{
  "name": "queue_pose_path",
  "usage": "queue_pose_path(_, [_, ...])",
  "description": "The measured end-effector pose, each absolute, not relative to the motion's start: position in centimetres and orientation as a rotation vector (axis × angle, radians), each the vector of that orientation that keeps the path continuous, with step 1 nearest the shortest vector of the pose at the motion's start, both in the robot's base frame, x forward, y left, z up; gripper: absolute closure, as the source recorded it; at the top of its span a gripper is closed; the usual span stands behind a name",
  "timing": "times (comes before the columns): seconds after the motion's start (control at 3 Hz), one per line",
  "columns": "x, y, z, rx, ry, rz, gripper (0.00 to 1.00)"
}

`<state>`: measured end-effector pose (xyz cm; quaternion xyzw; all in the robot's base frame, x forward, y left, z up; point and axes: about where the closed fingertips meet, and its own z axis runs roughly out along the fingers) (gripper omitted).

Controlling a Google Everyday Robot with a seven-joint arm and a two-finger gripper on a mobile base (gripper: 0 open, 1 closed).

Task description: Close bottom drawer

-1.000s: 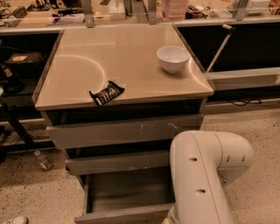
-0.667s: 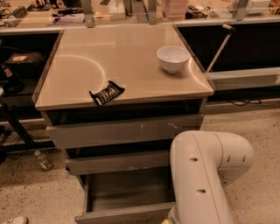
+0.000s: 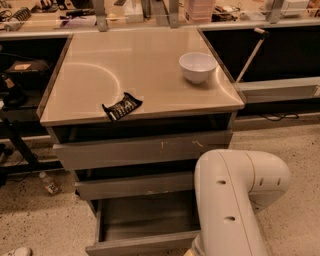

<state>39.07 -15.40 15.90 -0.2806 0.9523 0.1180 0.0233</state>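
The bottom drawer (image 3: 145, 220) of the grey cabinet is pulled out, showing its flat grey tray; its narrow front panel (image 3: 140, 245) lies at the frame's lower edge. Above it sit the mid-width drawer front (image 3: 132, 186) and the widest front with pale scratch marks (image 3: 145, 149). My white arm (image 3: 235, 200) rises at the lower right, in front of the open drawer's right side. The gripper is out of view, hidden below the frame behind the arm.
On the cabinet's beige top (image 3: 140, 75) lie a black snack packet (image 3: 121, 106) and a white bowl (image 3: 198, 66). A dark shelf unit (image 3: 20, 100) stands to the left. A small bottle (image 3: 48, 183) lies on the speckled floor. A counter with clutter (image 3: 150, 12) runs behind.
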Motion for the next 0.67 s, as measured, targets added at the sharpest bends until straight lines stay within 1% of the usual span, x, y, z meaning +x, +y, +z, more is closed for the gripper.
queue_pose_path(0.67, [39.07,-15.4,15.9,-0.869,2.948,0.365,0.65])
